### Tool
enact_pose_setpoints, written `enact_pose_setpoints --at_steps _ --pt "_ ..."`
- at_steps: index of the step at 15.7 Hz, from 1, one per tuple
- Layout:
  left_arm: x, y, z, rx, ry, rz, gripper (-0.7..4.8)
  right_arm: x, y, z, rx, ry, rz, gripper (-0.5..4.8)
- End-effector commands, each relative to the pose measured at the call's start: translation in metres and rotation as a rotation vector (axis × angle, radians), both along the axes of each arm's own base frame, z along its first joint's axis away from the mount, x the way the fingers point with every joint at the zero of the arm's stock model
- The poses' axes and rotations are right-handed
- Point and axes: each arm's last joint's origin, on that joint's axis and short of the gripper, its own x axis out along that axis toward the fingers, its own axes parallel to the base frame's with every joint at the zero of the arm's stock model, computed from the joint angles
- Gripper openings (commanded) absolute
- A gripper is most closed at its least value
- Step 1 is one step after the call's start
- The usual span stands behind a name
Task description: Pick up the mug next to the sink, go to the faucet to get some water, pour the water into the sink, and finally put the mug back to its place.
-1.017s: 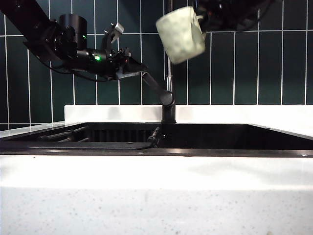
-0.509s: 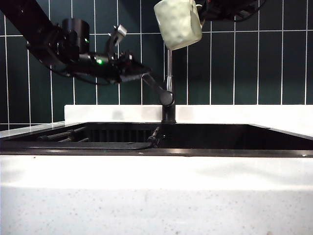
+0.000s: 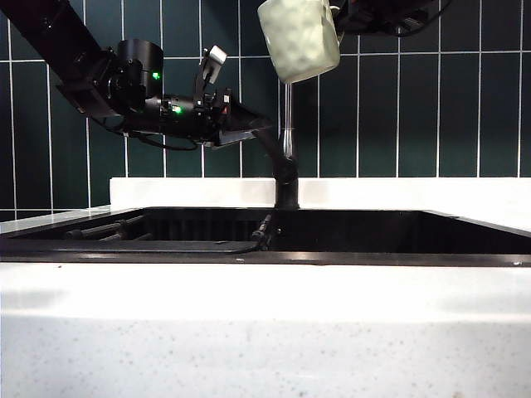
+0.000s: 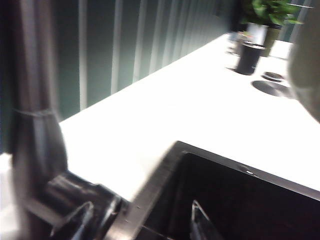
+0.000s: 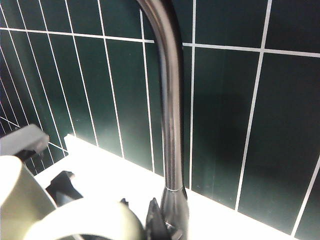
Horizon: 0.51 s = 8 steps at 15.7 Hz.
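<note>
the right gripper (image 3: 338,21), jaws pinched on the handle of the pale greenish-white dimpled ceramic mug (image 3: 300,38), holds the cup high at twelve o'clock in the exterior view, just in front of the tall slim dark metal faucet pipe (image 3: 287,124) and slightly tilted, apparently placed to catch water from the spout above. the right wrist view shows the mug's rim close under the pipe's curve. at ten o'clock the left gripper (image 3: 249,126), jaws spread wide and holding nothing, sits at the grey angled lever handle (image 3: 270,149), likely poised to work it; contact cannot be confirmed. no water is visible. below, the wide black rectangular sink (image 3: 265,245) in its white speckled counter (image 3: 265,332) waits for the pour.
</note>
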Motion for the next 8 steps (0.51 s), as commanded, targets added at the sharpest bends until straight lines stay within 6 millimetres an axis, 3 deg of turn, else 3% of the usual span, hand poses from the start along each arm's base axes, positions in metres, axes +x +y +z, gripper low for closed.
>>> enact_pose_setpoints --at_steps 1,8 --pt "-0.0025 -0.0048 0.0040 0.004 -0.014 -0.016 2.41 -0.0039 -0.0009 0.0143 0.035 -0.063 0.006 -0.01" --pt "0.0039 -0.0017 0.0040 0.050 -0.091 0.222 2.41 -0.0038 -0.0008 0.0123 0.029 -0.043 0.010 -0.01"
